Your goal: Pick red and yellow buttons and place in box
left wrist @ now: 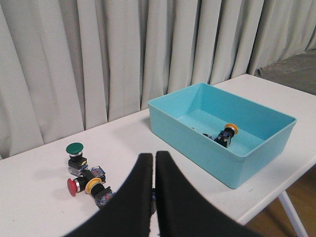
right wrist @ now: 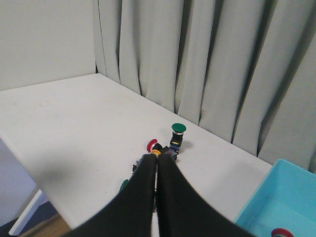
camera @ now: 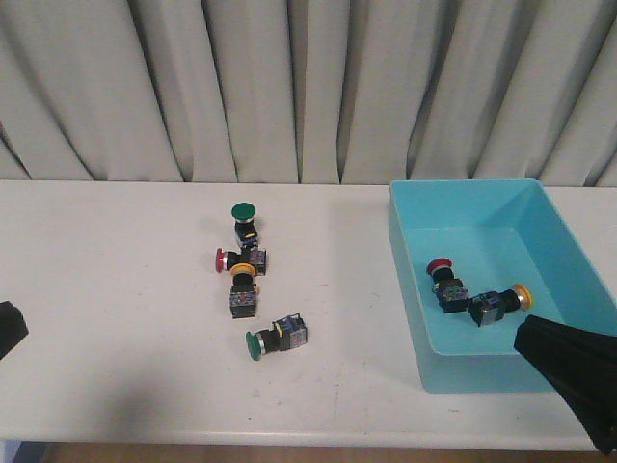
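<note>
On the white table a red button (camera: 222, 258) and a yellow button (camera: 244, 281) lie touching in a small cluster. They also show in the left wrist view as the red button (left wrist: 72, 186) and the yellow button (left wrist: 90, 187), and in the right wrist view as the red button (right wrist: 151, 144) and the yellow button (right wrist: 156, 152). The turquoise box (camera: 463, 188) stands at the right and holds a red button (camera: 440, 267) and a yellow button (camera: 522, 295). My left gripper (left wrist: 150, 158) is shut and empty, at the table's left edge (camera: 8, 328). My right gripper (right wrist: 157, 160) is shut and empty, near the box's front right corner (camera: 564, 367).
A green button (camera: 243, 211) stands upright behind the cluster. Another green button (camera: 256, 344) lies on its side in front of it. Grey curtains hang behind the table. The box (left wrist: 197, 148) sits close to the table's front edge.
</note>
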{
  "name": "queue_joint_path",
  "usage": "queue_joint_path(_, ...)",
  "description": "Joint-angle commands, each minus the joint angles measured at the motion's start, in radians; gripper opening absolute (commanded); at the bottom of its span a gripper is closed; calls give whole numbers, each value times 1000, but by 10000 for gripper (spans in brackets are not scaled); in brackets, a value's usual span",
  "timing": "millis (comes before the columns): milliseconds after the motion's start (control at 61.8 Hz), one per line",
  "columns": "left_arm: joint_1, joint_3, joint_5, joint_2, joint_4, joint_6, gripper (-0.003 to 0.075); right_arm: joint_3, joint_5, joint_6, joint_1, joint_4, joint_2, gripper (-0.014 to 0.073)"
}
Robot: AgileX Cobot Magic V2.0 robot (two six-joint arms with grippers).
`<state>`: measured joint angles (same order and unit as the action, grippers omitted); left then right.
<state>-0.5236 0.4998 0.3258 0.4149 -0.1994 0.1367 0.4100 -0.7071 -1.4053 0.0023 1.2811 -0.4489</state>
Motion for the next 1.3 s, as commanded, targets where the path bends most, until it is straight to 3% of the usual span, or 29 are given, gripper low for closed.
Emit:
queue_joint_path(0, -5, 24, -80, 7, -12, -9, -7, 25, 11, -6, -2, 47, -5, -6)
queue_joint_path(227, -5, -19, -84, 11, 36, -11, -7, 25, 11, -6, -2, 47, -5, -6)
queue_joint_path(453, 75, -346, -469, -79, 11, -30, -7, 25, 11, -6, -2, 47, -5, -6)
queue_joint_path(583, 150, -476, -564, -143, 13, -45, -7, 25, 11, -6, -2, 47, -5, -6)
queue_joint_path(761, 297, -558, -557, -237, 13, -45, -7, 25, 11, -6, -2, 47, -5, -6)
queue_joint_path(1069, 561, -557, -356, -457, 15, -8, -7, 25, 11, -6, -2, 47, -5, -6)
queue_joint_path(1279, 671, -557, -340, -452, 14, -8, -7, 25, 13, -6, -2, 47, -5, -6)
